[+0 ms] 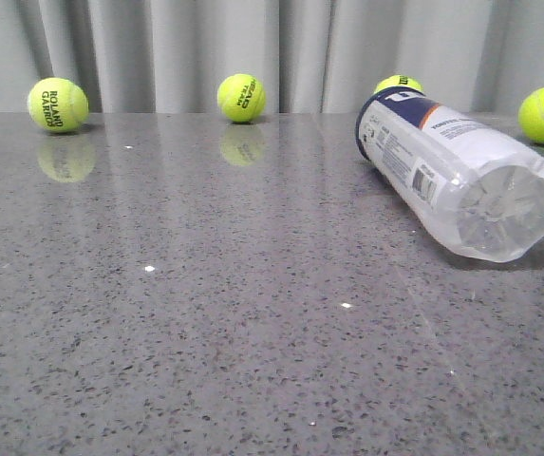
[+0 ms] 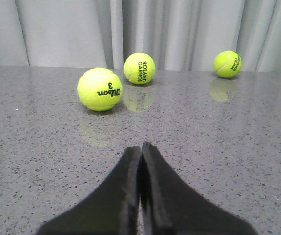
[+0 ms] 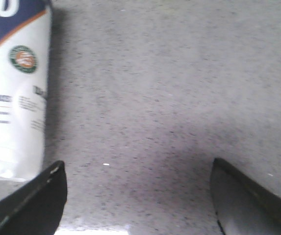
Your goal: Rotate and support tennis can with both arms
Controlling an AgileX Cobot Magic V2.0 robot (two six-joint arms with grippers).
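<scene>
Tennis can on its side, both claws clear of it

Four loose tennis balls (image 1: 58,104) line the back edge of the surface (image 1: 205,313); the tennis can (image 1: 457,176) lies at the right of the front frame, clear base toward the camera, ready to be turned. The left claw (image 2: 140,196) is pressed closed and empty, aimed at balls, not the can. The right claw (image 3: 138,196) is spread wide, the can at its frame's left edge, likely lining up a grasp

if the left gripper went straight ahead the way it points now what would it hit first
Probably nothing close: the shut black left gripper points across bare speckled grey table. Its line passes between the yellow-green Wilson tennis ball and the Roland Garros ball, likelier grazing the latter, though depth is unclear.
</scene>
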